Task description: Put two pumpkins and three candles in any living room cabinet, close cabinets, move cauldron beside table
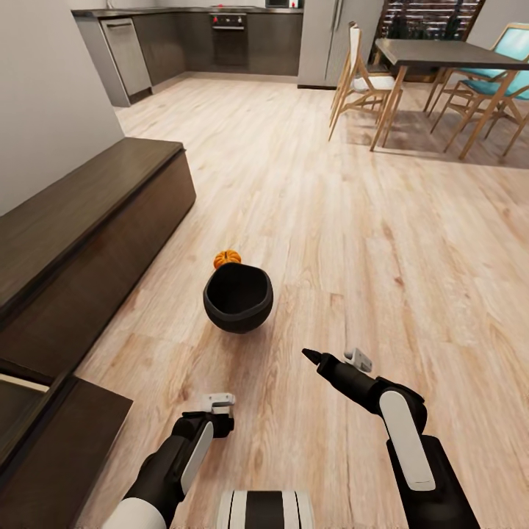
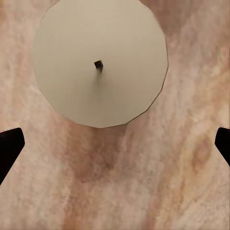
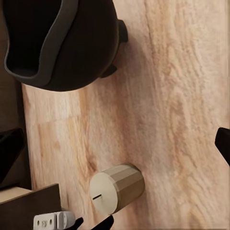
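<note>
1. The cauldron (image 1: 238, 297) stands on the wooden floor (image 1: 353, 242) ahead of the robot, mouth up and tipped slightly toward the camera; the right wrist view shows it too (image 3: 62, 43), black with short stubby feet.
2. One orange pumpkin (image 1: 227, 258) sits on the floor just behind the cauldron, touching or nearly touching its far rim — I cannot tell which.
3. A cream candle (image 2: 100, 62) with a short dark wick stands upright on the floor directly under the left gripper (image 2: 115, 143), whose dark fingertips sit at the frame's two edges — spread wide, holding nothing.
4. In the right wrist view the same candle (image 3: 116, 188) stands on the floor near the cauldron, beside the corner of an open drawer.
5. In the head view the left gripper (image 1: 219, 411) points down at the floor near the robot's base.
6. The right gripper (image 1: 339, 358) hangs over bare floor to the right of the cauldron, empty; its fingers stand well apart.
7. The long dark-brown cabinet (image 1: 81, 228) runs along the wall at left, with a drawer (image 1: 22, 397) at its near end pulled open, pale inside.
8. Further off stand a dining table (image 1: 441, 55) with chairs (image 1: 364, 81) and grey kitchen units (image 1: 184, 40).
</note>
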Robot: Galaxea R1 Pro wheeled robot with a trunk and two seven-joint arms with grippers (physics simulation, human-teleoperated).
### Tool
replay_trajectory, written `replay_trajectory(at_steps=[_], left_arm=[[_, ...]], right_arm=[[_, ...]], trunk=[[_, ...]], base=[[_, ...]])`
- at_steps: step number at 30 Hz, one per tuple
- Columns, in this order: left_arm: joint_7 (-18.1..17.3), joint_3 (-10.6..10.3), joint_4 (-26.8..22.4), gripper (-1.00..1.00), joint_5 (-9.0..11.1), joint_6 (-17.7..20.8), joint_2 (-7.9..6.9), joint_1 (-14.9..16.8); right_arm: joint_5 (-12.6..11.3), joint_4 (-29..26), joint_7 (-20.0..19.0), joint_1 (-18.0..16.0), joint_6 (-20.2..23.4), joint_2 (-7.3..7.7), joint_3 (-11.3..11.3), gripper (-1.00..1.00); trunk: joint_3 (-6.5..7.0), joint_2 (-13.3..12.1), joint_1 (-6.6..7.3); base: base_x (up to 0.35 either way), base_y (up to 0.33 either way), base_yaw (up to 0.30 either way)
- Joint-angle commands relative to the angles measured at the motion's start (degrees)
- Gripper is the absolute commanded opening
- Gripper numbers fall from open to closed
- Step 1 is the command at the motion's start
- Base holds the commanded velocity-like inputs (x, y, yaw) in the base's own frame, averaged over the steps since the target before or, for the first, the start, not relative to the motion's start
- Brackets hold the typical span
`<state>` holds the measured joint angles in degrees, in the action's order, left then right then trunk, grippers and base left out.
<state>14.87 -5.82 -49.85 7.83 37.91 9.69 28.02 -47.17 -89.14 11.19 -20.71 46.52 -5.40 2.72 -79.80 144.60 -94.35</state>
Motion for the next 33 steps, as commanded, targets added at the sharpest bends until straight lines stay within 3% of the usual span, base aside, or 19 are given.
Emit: replay_trajectory(at_steps=[1, 8, 15, 33], left_arm=[[0.51, -0.14, -0.07, 1.00, 0.60, 0.18, -0.02, 0.02], [0.51, -0.15, -0.07, 1.00, 0.60, 0.12, -0.11, 0.02], [0.51, -0.15, -0.07, 1.00, 0.77, 0.13, -0.11, 0.02], [0.51, -0.10, -0.07, 1.00, 0.87, 0.15, -0.11, 0.02]], right_arm=[[-0.63, -0.06, 0.50, -0.03, 0.24, -0.05, 0.09, 1.00], [-0.64, 0.01, 0.50, -0.03, 0.24, -0.05, 0.03, 1.00], [-0.64, 0.02, 0.50, -0.03, 0.24, -0.11, 0.01, 1.00], [-0.62, 0.01, 0.50, -0.03, 0.24, -0.27, 0.01, 1.00]], trunk=[[-0.27, 0.03, -0.01], [-1.82, 0.13, -0.19], [-1.82, 0.13, -0.19], [-1.82, 0.13, -0.19]], base=[[0.000, 0.000, 0.000], [0.000, 0.000, 0.000], [0.001, 0.000, 0.000], [0.160, 0.010, 0.000]])
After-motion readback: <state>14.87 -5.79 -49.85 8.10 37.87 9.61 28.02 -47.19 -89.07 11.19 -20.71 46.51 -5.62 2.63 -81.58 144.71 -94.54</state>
